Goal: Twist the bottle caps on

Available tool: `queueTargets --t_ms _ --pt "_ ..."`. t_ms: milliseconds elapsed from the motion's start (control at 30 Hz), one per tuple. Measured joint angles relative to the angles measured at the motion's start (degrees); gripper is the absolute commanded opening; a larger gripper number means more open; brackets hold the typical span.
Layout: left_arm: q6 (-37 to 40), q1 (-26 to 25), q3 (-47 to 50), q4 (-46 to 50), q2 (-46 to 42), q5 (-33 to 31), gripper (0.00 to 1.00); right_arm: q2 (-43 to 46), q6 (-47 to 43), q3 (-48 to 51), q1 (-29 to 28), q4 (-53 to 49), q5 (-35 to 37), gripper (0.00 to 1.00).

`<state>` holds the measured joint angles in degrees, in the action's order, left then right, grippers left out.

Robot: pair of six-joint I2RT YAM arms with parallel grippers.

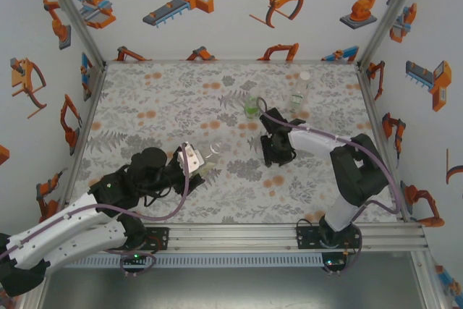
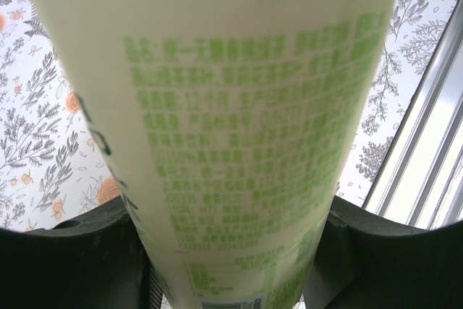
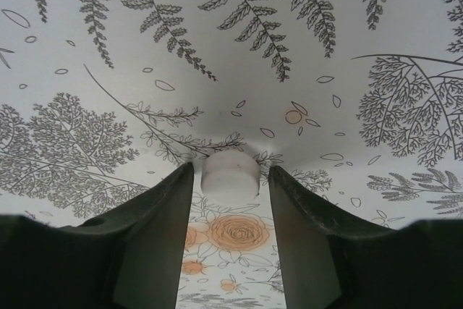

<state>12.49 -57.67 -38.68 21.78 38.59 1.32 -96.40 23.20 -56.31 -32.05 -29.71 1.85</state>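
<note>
- Left gripper [image 1: 187, 158], at eight o'clock from the centre of the floral mat [image 1: 145, 99]: clamped on a yellowish bottle [image 2: 239, 128] with a green-printed label.
- Right gripper [image 1: 277, 153], at four o'clock from centre: tips down at the mat, spread slightly wider than a white bottle cap [image 3: 230, 174] lying between the fingers, with a slim gap on each side.
- Standing upright on the mat: green bottle [image 1: 251, 108] at one o'clock, colourless bottle [image 1: 300, 92] at two o'clock.

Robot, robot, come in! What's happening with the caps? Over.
Left gripper shut on yellowish bottle. Right gripper open, straddling white cap on mat. Green bottle, clear bottle stand beyond.
</note>
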Motion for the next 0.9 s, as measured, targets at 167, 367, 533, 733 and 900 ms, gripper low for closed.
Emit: queueTargets --t_ms 167,367,533,733,900 --pt "0.0 0.0 -0.2 -0.2 0.3 0.0 0.00 0.1 -0.1 0.1 0.1 0.2 -0.1 0.42" --pt "0.0 0.0 -0.3 -0.3 0.6 0.2 0.00 0.2 -0.1 0.3 0.1 0.4 -0.2 0.42" --pt "0.0 0.0 -0.3 -0.3 0.6 0.2 0.00 0.2 -0.2 0.3 0.1 0.4 -0.5 0.41" --pt "0.0 0.0 -0.3 -0.3 0.6 0.2 0.00 0.3 -0.3 0.3 0.1 0.4 -1.3 0.40" --pt "0.0 0.0 -0.3 -0.3 0.6 0.2 0.00 0.3 -0.3 0.3 0.1 0.1 -1.5 0.39"
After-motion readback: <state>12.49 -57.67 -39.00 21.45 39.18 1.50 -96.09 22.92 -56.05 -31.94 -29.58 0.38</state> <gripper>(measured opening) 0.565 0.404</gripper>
